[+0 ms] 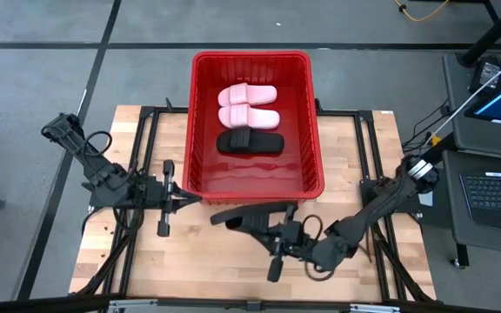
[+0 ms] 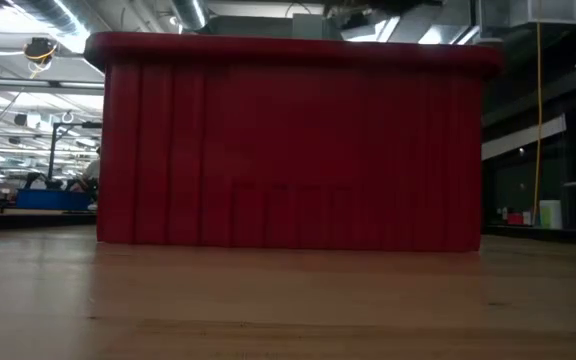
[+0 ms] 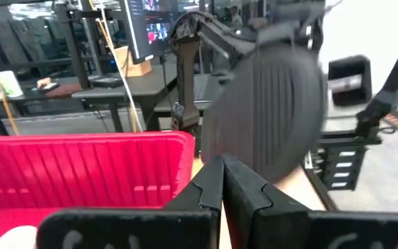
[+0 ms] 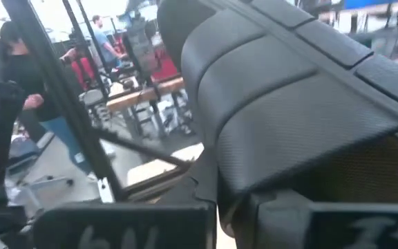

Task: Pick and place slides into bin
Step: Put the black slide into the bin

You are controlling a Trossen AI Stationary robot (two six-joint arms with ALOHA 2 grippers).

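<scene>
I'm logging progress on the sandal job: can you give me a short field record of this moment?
bin: red, far half of table
in bin: two pink slides, one black slide
fourth slide: black slide, held above the table by the right pincer, just outside the bin's near wall
left pincer: shut, empty, by the bin's near-left corner

Robotics lab, monitors [image 3: 150, 31], workbenches [image 4: 140, 97], people [image 4: 26, 90]

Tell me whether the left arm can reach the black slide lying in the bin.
Probably yes: the left hand sits just outside the bin, and nothing covers that black slide from above.
</scene>
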